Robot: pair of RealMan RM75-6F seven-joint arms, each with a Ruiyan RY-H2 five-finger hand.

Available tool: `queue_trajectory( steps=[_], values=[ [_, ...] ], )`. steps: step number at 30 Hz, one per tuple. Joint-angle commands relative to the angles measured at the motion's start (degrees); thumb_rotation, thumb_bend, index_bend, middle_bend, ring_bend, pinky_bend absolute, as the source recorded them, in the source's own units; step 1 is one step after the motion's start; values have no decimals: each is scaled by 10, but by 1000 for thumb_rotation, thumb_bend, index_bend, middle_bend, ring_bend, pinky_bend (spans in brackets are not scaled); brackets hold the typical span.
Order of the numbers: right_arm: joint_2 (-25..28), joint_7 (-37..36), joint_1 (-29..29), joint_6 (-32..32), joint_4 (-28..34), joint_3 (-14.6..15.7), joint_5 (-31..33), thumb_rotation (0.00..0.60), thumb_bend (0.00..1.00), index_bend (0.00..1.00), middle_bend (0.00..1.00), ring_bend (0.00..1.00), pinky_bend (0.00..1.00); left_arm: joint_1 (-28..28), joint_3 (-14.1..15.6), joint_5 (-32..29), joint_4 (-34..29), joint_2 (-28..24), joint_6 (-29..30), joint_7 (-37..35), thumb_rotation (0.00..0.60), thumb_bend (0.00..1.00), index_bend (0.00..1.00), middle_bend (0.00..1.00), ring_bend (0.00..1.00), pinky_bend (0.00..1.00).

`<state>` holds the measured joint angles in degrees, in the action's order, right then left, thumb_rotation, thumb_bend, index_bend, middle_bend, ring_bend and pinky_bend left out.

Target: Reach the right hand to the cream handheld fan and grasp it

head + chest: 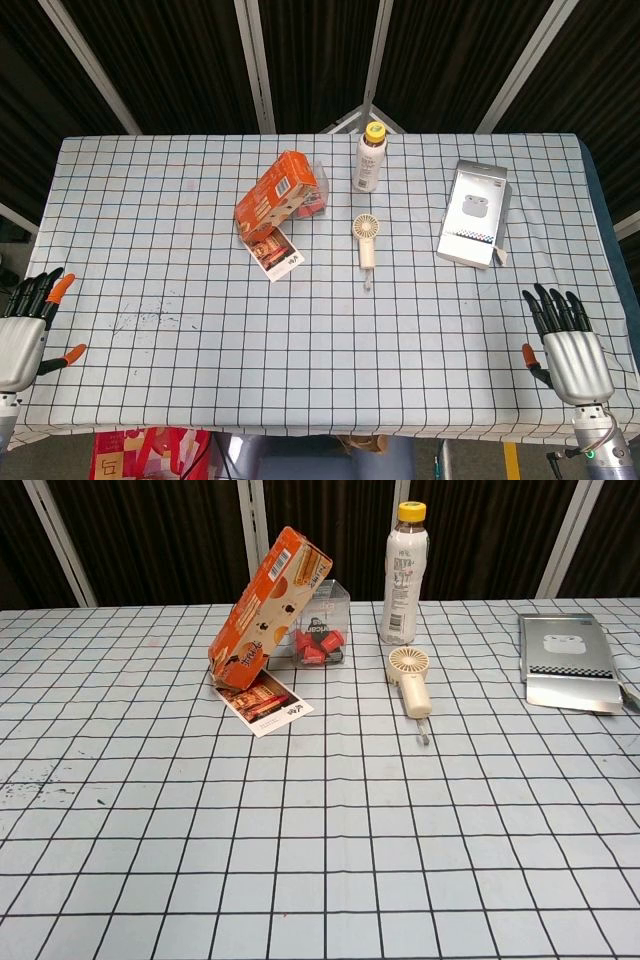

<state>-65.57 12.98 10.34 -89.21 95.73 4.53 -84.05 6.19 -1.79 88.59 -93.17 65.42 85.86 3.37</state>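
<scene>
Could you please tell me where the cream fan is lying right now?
In the head view the fan lies flat near the table's middle, just in front of the bottle, between the orange box and the earbuds box.

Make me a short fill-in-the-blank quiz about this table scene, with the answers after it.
1. The cream fan lies just in front of the bottle with the ____ cap.
2. The orange box leans against a clear container holding ____ pieces.
3. The right robot hand holds ____.

Answers: yellow; red; nothing
</scene>
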Motion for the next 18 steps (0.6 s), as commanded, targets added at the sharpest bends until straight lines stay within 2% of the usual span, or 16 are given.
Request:
queue_trajectory(
  steps=[1,7,9,11,12,14,15,18],
  values=[
    [1,-2,-3,2,0,-2,-2,600,439,0,0,0,0,0,0,0,-1,0,0,0,600,38,0,0,0,0],
    [1,-9,-5,8,1,-11,-4,600,438,0,0,1,22,0,1,4,-3,0,2,2,600,38,0,0,0,0],
    [2,-16,0,14,8,-20,-1,600,439,0,21,68,163,-1,3,5,-2,0,1,4,600,38,0,0,0,0],
    [1,-21,11,23,16,-36,2,600,439,0,191,302,455,-1,3,4,-4,-1,1,1,600,38,0,0,0,0],
    [1,-20,17,28,19,-43,3,600,439,0,343,463,593,0,2,4,-4,-1,1,0,600,38,0,0,0,0],
    [-2,-18,33,44,27,-60,10,600,439,0,542,660,733,1,1,5,-3,0,1,0,600,38,0,0,0,0],
    [-4,-16,45,60,37,-71,21,600,439,0,611,727,783,2,1,6,-3,0,0,1,600,38,0,0,0,0],
    [-13,-3,79,112,62,-98,56,600,480,0,717,823,856,3,3,8,-4,0,-3,0,600,38,0,0,0,0]
  ],
)
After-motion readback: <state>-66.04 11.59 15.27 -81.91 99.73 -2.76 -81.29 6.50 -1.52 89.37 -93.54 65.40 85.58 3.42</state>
